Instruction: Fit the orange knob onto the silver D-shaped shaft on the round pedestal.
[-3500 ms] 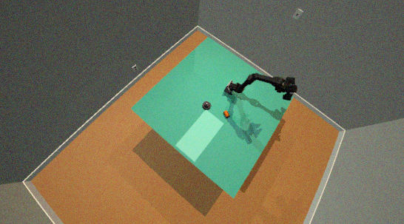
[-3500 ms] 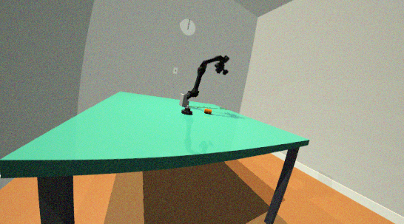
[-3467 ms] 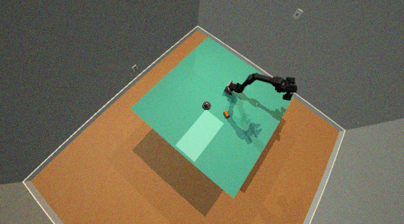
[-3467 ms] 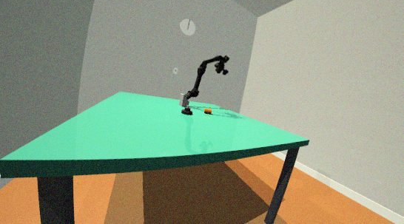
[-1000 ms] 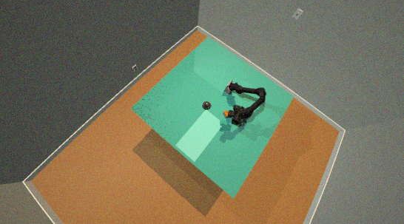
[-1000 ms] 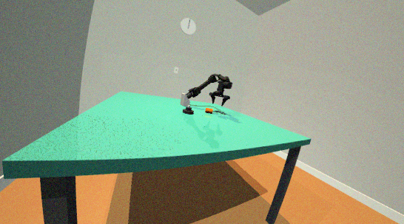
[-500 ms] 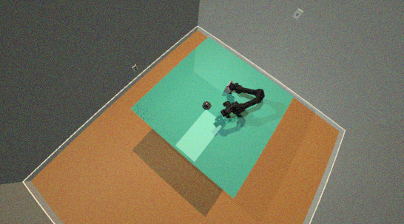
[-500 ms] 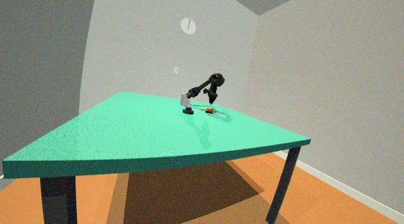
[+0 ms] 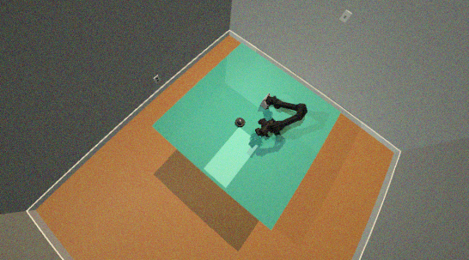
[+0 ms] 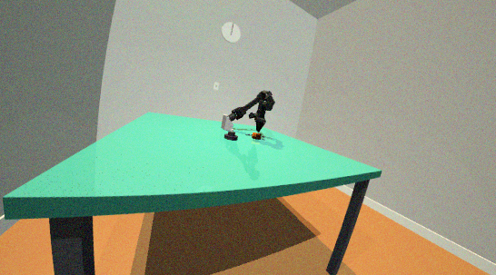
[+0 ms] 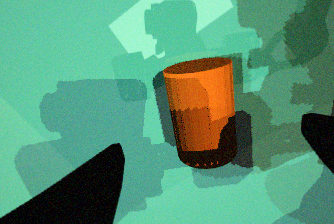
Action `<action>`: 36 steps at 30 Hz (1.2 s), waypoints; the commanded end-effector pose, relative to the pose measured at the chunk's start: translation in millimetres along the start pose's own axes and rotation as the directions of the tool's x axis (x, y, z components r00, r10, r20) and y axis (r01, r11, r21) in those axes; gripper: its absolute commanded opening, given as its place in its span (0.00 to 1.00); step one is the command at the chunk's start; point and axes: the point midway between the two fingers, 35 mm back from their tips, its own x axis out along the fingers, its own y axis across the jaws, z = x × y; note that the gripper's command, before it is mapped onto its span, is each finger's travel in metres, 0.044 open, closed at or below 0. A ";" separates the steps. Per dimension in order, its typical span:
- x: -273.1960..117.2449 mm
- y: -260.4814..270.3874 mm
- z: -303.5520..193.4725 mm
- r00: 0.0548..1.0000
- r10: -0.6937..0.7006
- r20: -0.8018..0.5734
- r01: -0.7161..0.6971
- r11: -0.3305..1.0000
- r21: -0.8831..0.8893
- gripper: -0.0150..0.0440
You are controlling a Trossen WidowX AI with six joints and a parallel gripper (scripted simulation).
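Note:
The orange knob (image 10: pixel 257 136) (image 11: pixel 201 102) lies on its side on the table. In the wrist view one shaded end face shows at the top; I cannot make out the hole. The arm hides the knob in the top view. My gripper (image 10: pixel 259 132) (image 11: pixel 208 137) is open and empty, pointing down just above the knob, with one finger on each side in the wrist view. The dark round pedestal (image 9: pixel 240 123) (image 10: pixel 231 137) stands apart from the knob. Its small light shaft points up; the flat side is too small to tell.
The green table (image 9: pixel 193 117) (image 10: pixel 159 164) carries everything. The arm's pale base (image 9: pixel 264 103) (image 10: pixel 226 122) stands behind the pedestal in the exterior view. The dark arm (image 9: pixel 296 110) (image 10: pixel 264 97) bends over toward the knob. Shadows and a bright light patch lie across the table.

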 end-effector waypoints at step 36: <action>43.7 -1.7 -0.2 1.000 -0.008 -0.003 0.008 1.000 0.007 0.66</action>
